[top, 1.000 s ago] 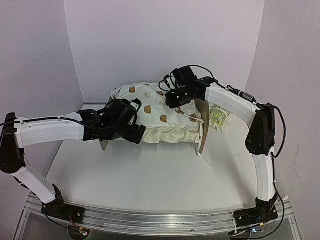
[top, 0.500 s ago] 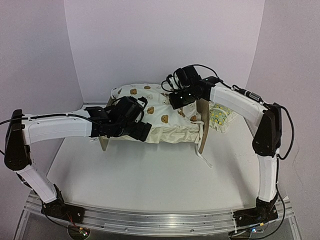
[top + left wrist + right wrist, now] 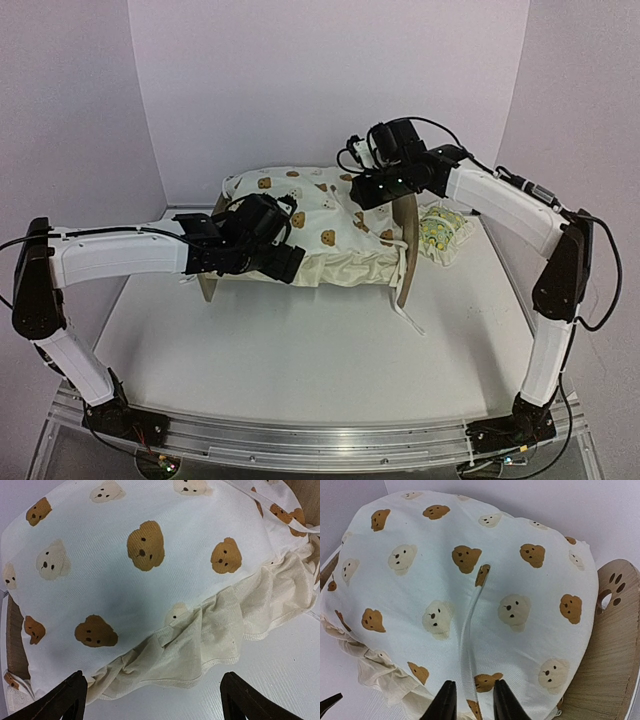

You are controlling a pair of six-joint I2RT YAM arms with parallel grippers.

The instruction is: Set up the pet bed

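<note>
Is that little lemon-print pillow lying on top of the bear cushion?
No, the lemon-print pillow lies on the table just outside the pet bed's end board, off the bear cushion.

base of bed point(image 3: 402, 285) hidden under cushion point(image 3: 320, 235), left end board point(image 3: 208, 288) mostly behind left arm point(image 3: 120, 258), pillow point(image 3: 440, 236) partly behind right end board point(image 3: 405, 225)

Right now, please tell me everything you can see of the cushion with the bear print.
The cushion is plump, white soft fabric printed with brown and cream bear faces, with a cream ruffle along its near edge and a thin tie across the top. It lies on the pet bed, bulging above the frame, against the paw-cut wooden end board. The tie runs between the right gripper fingers; a grip cannot be confirmed.
</note>
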